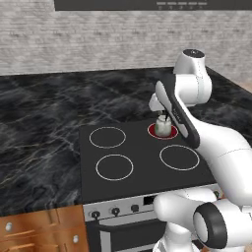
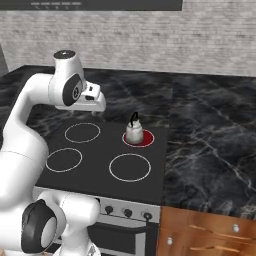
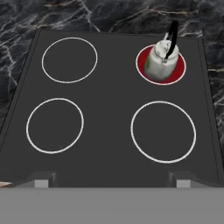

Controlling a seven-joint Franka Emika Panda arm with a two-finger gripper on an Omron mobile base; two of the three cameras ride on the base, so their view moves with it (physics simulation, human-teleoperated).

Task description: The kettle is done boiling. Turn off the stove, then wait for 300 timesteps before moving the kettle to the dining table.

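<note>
Standing on the glowing red burner ring (image 3: 161, 64) at the stove's (image 3: 109, 109) back right corner, the kettle (image 3: 160, 61) sits well beyond the gripper (image 3: 111, 180), its jaws apart.

- Black marble-look tabletop (image 1: 39, 128) with pale veins, spanning both sides.
- Grey-white brick wall (image 2: 150, 40) behind, running full width.
- Dark range hood (image 1: 147, 4) at top edge.
- Orange-brown wooden drawers (image 2: 205, 232) with small round knobs, below the tabletop.
</note>
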